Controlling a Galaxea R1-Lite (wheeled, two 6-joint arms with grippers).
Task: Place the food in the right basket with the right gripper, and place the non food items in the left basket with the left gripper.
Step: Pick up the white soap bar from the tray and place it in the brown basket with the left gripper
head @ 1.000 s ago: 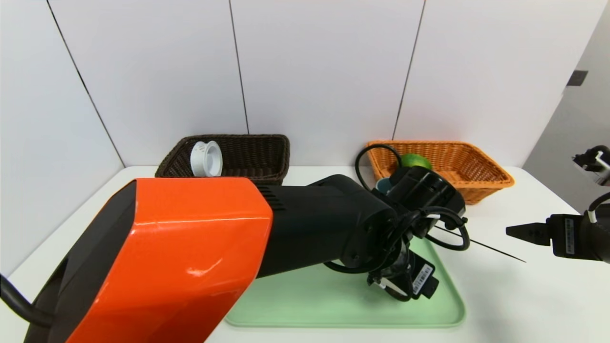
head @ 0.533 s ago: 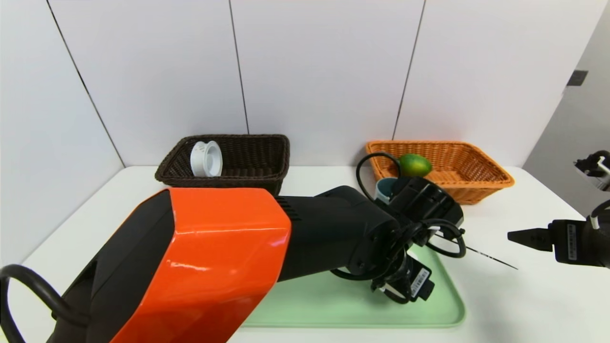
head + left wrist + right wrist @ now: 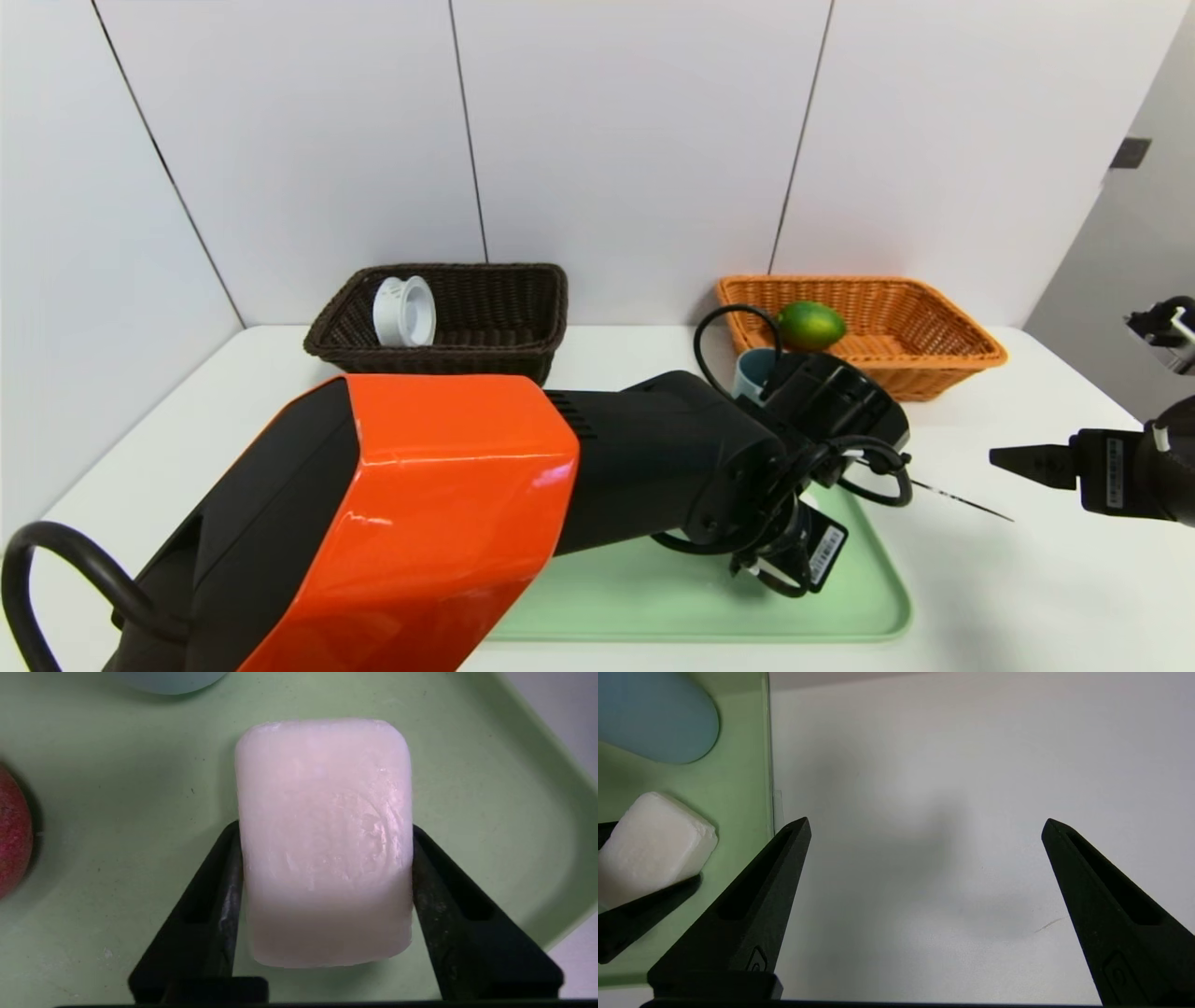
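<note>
Gripping one white soap block (image 3: 323, 840) on the green tray (image 3: 117, 812), the left gripper (image 3: 322, 900) works; right gripper (image 3: 924, 905), at three o'clock, gapes released; two baskets behind.

Your head camera sits high and looks forward and down across the white table (image 3: 1027, 579) toward the panelled wall; the left arm (image 3: 420, 504) fills the lower left of the frame, very near the lens. Your left wrist camera looks steeply down from very close onto the green tray (image 3: 93, 858), with the white soap block (image 3: 324, 840) filling the frame centre. Your right wrist camera looks down at bare table past its own two fingers (image 3: 752, 914). It shares the tray's edge (image 3: 738, 788), the soap block (image 3: 649, 844) and the blue-grey cup (image 3: 654, 718) with the left wrist view, at its left side.
</note>
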